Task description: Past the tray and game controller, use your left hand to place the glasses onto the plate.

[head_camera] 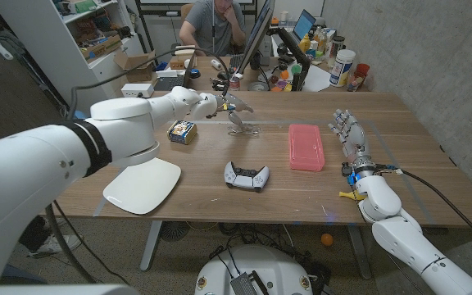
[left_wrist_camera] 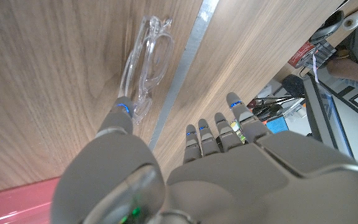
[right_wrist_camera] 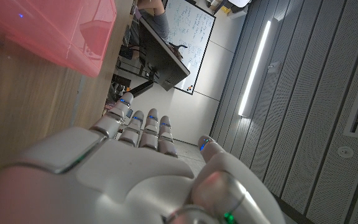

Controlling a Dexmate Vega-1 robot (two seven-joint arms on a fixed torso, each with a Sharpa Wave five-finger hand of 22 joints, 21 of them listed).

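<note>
1. A small printed box point(head_camera: 182, 131), yellow and dark, stands on the wooden table point(head_camera: 416, 115) toward its left, at mid depth.
2. Beyond the table's far edge a person point(head_camera: 212, 24) sits at a cluttered desk with a monitor point(head_camera: 256, 37).
3. A laptop point(head_camera: 303, 26) and a white canister point(head_camera: 342, 68) stand far right.
4. Cardboard boxes point(head_camera: 133, 61) sit far left.

White arm shells, grey robot hand point(left_wrist_camera: 229, 162), blue fingertip lights.
</note>
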